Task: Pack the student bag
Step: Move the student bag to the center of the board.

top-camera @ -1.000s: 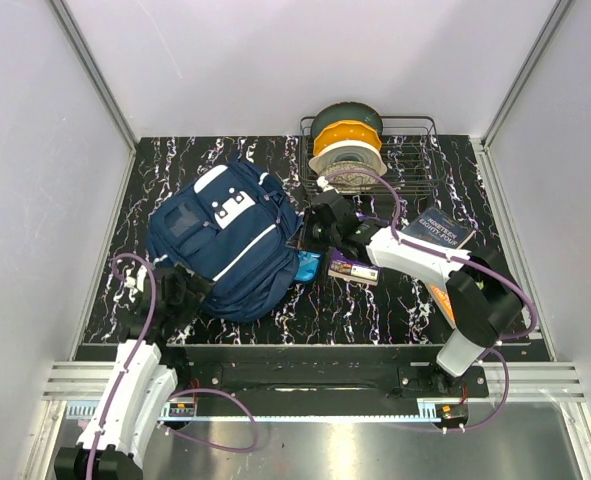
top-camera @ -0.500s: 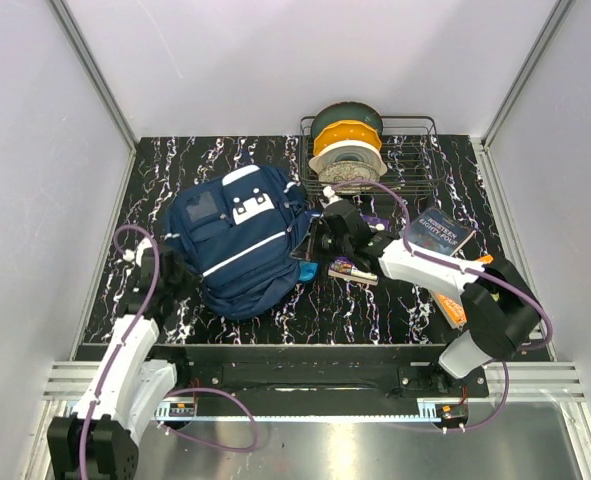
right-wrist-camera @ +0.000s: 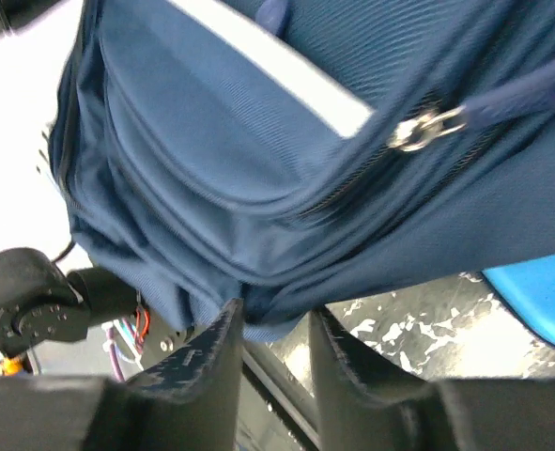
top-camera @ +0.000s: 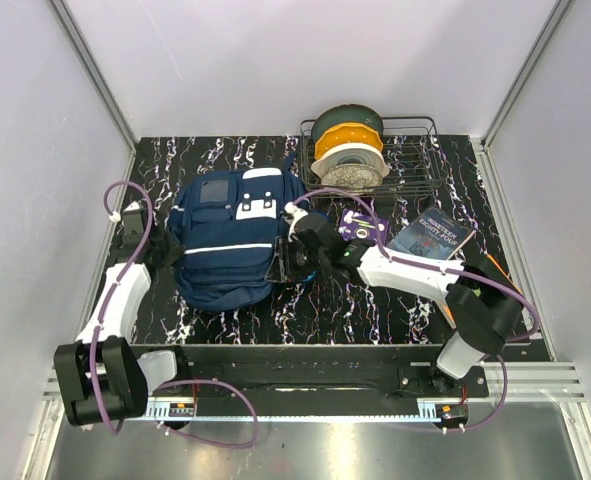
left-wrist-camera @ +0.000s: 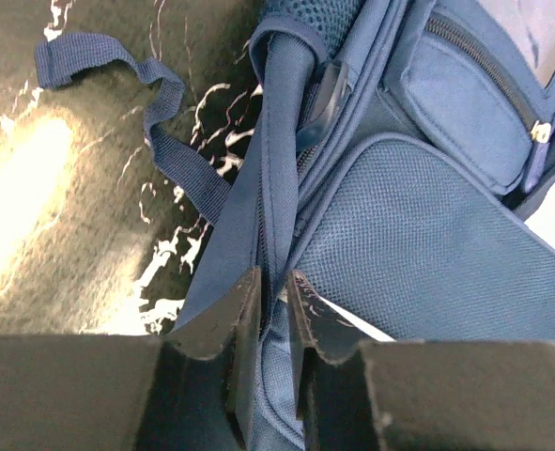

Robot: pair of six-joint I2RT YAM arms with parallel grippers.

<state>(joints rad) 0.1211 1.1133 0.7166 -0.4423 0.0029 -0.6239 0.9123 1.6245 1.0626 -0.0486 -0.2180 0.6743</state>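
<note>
Item 1. The student bag point(top-camera: 230, 240): a large navy blue fabric backpack with white patches and a thin white stripe. It lies flat, front face up, on the left half of the black white-veined marble tabletop point(top-camera: 375, 300). Its zippers appear closed in the overhead view.

Item 2. The left gripper point(top-camera: 165, 252): at the bag's left edge. In the left wrist view the left gripper point(left-wrist-camera: 269, 324) is clenched. Its two dark fingers stand nearly together, and a navy webbing strap point(left-wrist-camera: 277, 169) of the bag point(left-wrist-camera: 427, 263) is pinched between them.

Item 3. The right gripper point(top-camera: 283, 262): at the bag's right edge, near its lower corner. In the right wrist view the right gripper point(right-wrist-camera: 277, 338) has its jaws parted. A fold of the bag's point(right-wrist-camera: 258, 169) edge sits between the tips. I cannot tell whether the tips press on it.

Item 4. The black wire basket point(top-camera: 420, 125): at the back right, holding four dishes, one dark green point(top-camera: 345, 118), one orange point(top-camera: 347, 138), one white and one patterned.

Item 5. The dark paperback book point(top-camera: 432, 232): flat on the table, right of the bag and in front of the basket.

Item 6. The purple book point(top-camera: 360, 228): between the bag and the dark book.

Item 7. The bright blue object point(right-wrist-camera: 540, 291): only partly seen, just beside the bag in the right wrist view.
</note>
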